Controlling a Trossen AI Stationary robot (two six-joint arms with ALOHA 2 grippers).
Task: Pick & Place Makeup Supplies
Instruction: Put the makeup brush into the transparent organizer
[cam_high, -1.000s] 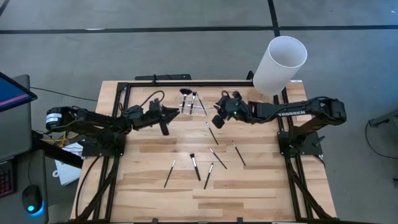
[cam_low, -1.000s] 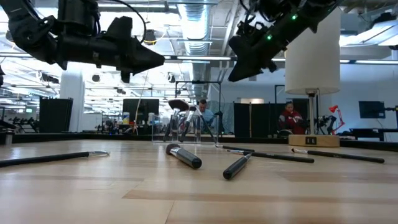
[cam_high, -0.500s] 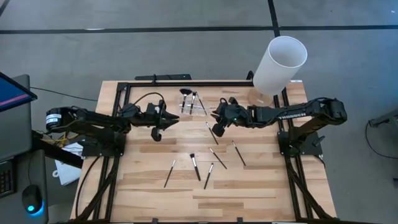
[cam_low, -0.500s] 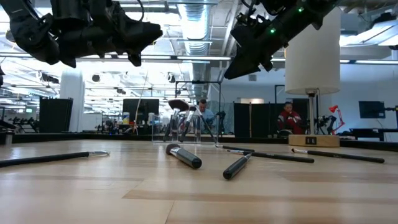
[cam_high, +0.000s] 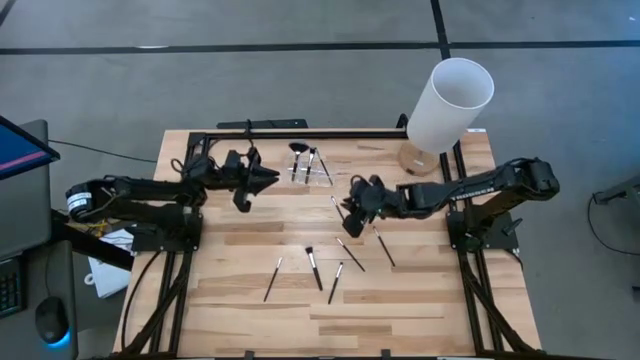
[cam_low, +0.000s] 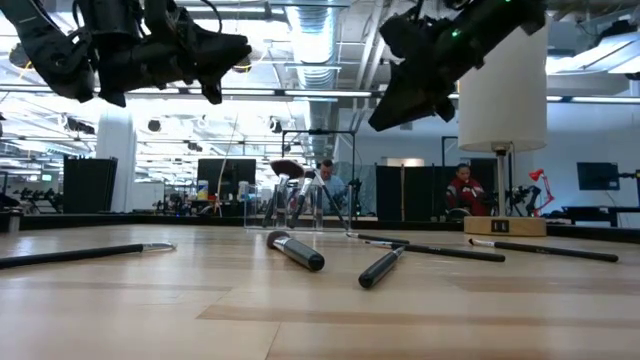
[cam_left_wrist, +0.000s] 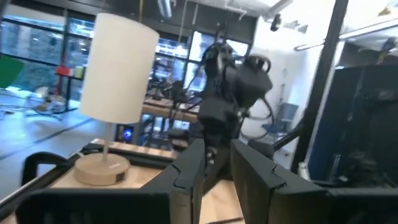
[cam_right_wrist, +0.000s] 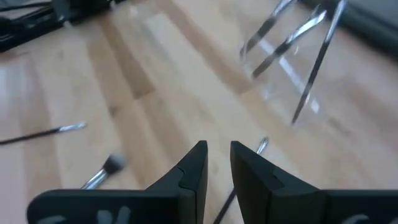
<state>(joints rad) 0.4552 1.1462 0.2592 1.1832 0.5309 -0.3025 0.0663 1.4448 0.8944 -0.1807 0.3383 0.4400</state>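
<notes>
- Two dark arms hang above a wooden table (cam_high: 250, 300) strewn with slim black makeup brushes; neither gripper carries anything
- The left gripper (cam_high: 268, 177) is raised over the far left part of the table, pointing toward the clear holder (cam_high: 311, 172); its wrist view shows the two fingers (cam_left_wrist: 186, 171) standing slightly apart with nothing between them
- The right gripper (cam_high: 350, 208) is raised near the table's middle, above the brush (cam_high: 341, 213) that lies just in front of the holder; its wrist view shows a narrow gap between the fingers (cam_right_wrist: 194, 165), and that brush's metal tip (cam_right_wrist: 263, 145) showing just past them
- Three brushes stand upright in the clear holder, one with a wide fluffy dark head (cam_high: 297, 149)
- Five more brushes lie flat nearer the front: one (cam_high: 273, 278) to the left, one (cam_high: 314, 267) and another (cam_high: 336, 281) at centre, one (cam_high: 351, 254) just behind them, one (cam_high: 384, 245) to the right
- A tall white cylinder (cam_high: 450, 104) on a round wooden base stands at the far right corner; people sit in the room beyond
</notes>
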